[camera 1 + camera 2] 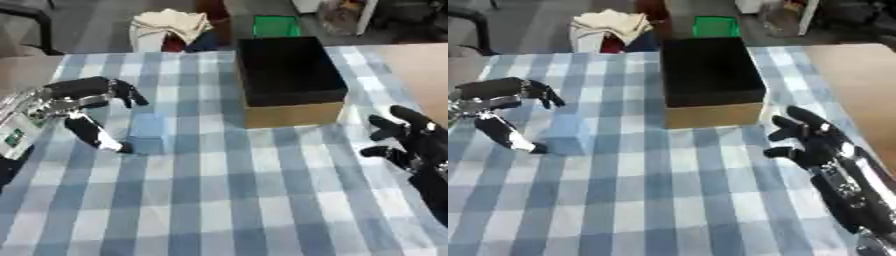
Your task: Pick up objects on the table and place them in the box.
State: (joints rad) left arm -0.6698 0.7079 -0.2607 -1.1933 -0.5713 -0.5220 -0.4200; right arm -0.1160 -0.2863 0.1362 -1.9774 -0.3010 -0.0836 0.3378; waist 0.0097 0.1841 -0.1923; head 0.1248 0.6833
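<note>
The left hand (83, 102) is open around a light blue block on the table. The right hand (808, 140) rests open. The box (289, 75) looks empty.

we look down from the head through two side-by-side eyes, facing forward over the checked counter (227, 200). both views share the box (289, 80) at upper centre; in the right eye view it sits slightly further left.
</note>
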